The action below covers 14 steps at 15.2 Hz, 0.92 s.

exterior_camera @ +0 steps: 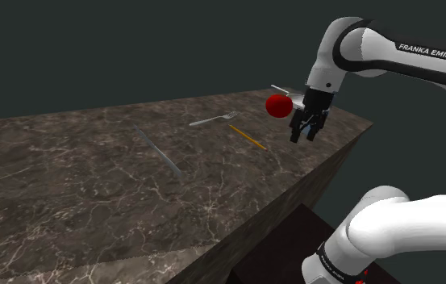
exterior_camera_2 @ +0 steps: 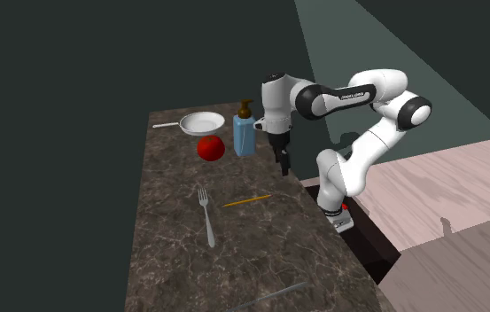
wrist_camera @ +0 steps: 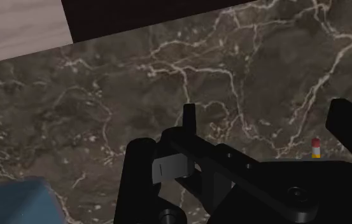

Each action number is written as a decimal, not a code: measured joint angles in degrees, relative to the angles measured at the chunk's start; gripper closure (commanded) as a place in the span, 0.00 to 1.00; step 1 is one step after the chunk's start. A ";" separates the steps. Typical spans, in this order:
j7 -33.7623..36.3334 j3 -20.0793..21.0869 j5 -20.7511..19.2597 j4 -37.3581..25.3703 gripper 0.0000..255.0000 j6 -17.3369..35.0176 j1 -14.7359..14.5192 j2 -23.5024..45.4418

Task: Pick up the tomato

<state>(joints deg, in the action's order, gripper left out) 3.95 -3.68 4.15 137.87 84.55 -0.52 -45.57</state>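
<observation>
A red tomato rests on the dark marble counter near its far end. From the second exterior view, the tomato sits just left of a blue soap bottle. My black gripper hangs over the counter's edge to the shoulder view's right of the tomato. It points down, open, with nothing between its fingers. The bottle stands between the gripper and the tomato. In the wrist view the gripper hovers above bare marble, and the bottle's blue corner lies off to one side.
A white pan lies behind the tomato. A fork, a yellow pencil and a long grey rod lie further along the counter. The pencil's end shows beside one finger. The counter's edge drops off by my stand.
</observation>
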 measured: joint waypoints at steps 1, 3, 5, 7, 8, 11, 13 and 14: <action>0.00 0.00 0.00 0.00 0.00 0.00 0.00 0.00; 1.94 0.45 -0.02 -1.84 0.00 1.13 0.74 2.28; 4.74 0.96 -0.26 -4.17 0.00 3.01 1.91 5.49; 7.51 1.21 -0.82 -6.84 0.00 5.00 3.27 9.05; 8.98 1.34 -1.12 -8.22 0.00 5.78 3.95 10.69; 13.53 1.67 -2.13 -12.87 0.00 7.66 5.91 15.62; 16.69 1.88 -2.86 -16.53 0.00 8.55 7.16 19.12; 18.38 2.05 -3.24 -17.75 0.00 9.10 7.73 20.38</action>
<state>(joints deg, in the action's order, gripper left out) 22.32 -1.63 0.90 120.12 93.65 7.21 -25.19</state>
